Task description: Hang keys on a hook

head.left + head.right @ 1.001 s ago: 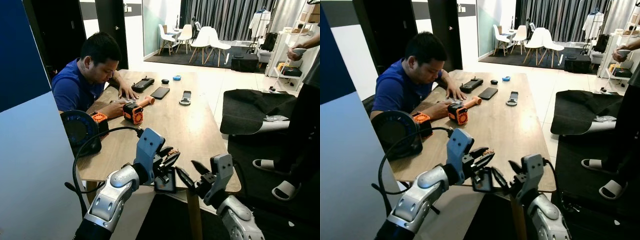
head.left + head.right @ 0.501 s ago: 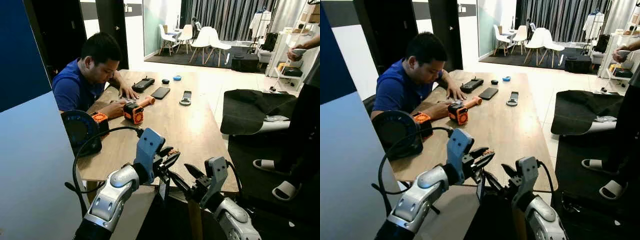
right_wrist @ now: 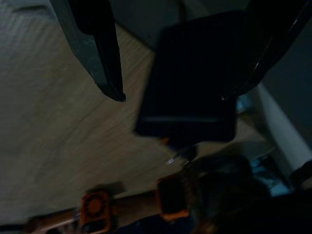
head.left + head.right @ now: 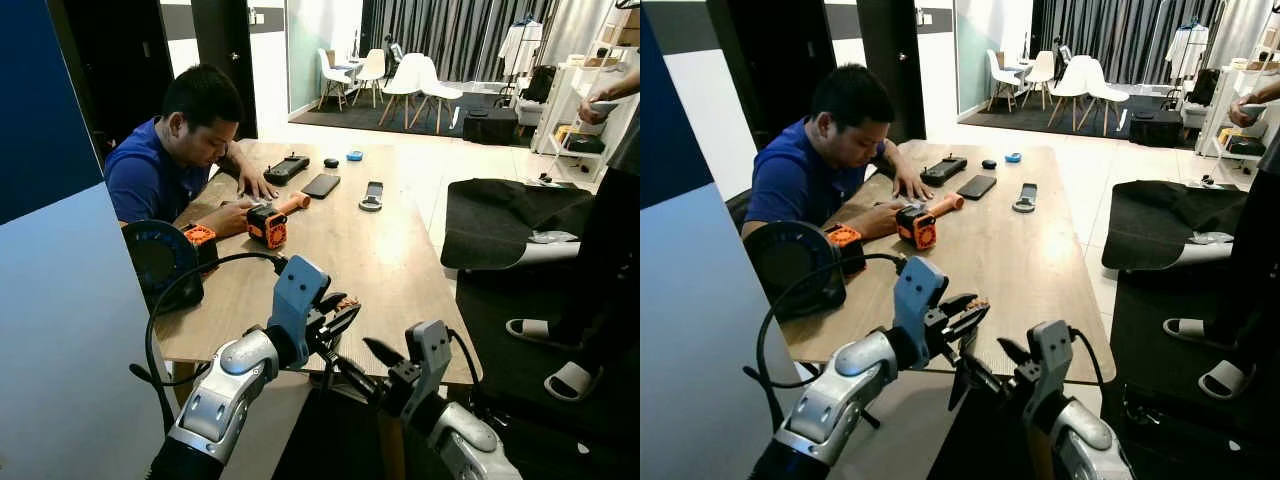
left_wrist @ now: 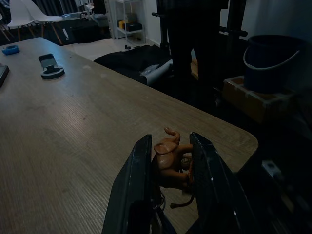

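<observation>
Over the table [image 4: 380, 250] edge, the left gripper [image 4: 335, 318] pinches the keys [image 5: 170, 161]; the right gripper [image 4: 368, 368], fingers spread empty, waits just beside.

The wooden surface [image 4: 380, 262] is carrying an orange tool [image 4: 268, 222], with a black phone [image 4: 320, 185] lying beyond it.

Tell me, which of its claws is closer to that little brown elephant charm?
Left. The left gripper is shut on the elephant charm; the right gripper is open just beside and below it.
</observation>
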